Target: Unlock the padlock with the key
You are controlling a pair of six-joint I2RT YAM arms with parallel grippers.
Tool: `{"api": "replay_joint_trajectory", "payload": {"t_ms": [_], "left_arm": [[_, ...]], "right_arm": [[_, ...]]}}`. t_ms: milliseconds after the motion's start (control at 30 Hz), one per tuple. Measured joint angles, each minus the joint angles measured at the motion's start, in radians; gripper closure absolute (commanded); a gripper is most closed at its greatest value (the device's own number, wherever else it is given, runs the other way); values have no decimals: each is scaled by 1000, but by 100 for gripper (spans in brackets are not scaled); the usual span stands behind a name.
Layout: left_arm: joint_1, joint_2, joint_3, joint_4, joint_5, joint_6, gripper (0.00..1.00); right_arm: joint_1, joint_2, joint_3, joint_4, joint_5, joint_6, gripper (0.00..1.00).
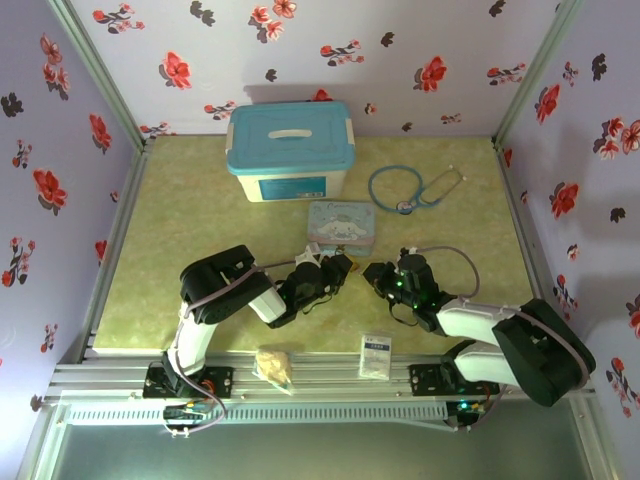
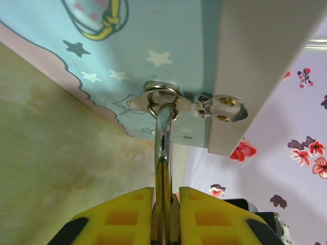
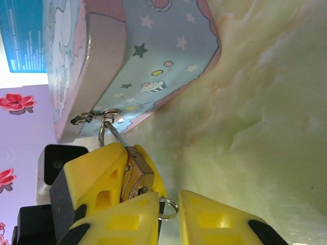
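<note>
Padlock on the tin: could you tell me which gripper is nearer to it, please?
Left. The left gripper clamps the padlock itself; the right gripper sits close beside its body, contact unclear.

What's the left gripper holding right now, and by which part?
The left gripper is shut on the padlock, clamped across its brass body. The shackle runs up through the hasp on the tin.
</note>
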Motion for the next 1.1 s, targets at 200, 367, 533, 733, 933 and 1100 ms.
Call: {"api": "replay_joint_trajectory", "payload": {"t_ms": [200, 367, 533, 733, 933, 1100], "left_arm": [[0, 0, 0, -2, 0, 0, 100], [3, 0, -2, -16, -16, 3, 100], [9, 0, -6, -17, -38, 4, 100], [9, 0, -6, -15, -49, 3, 100], [14, 0, -9, -13, -55, 3, 100], [12, 0, -13, 2, -23, 3, 100]], "right_arm": [[0, 42, 15, 29, -23, -6, 88], [0, 126, 20, 123, -38, 3, 94], [0, 188, 20, 208, -46, 27, 100], [0, 194, 28, 212, -46, 32, 98], [0, 188, 65, 135, -49, -22, 82], [9, 93, 142, -121, -28, -192, 70]]}}
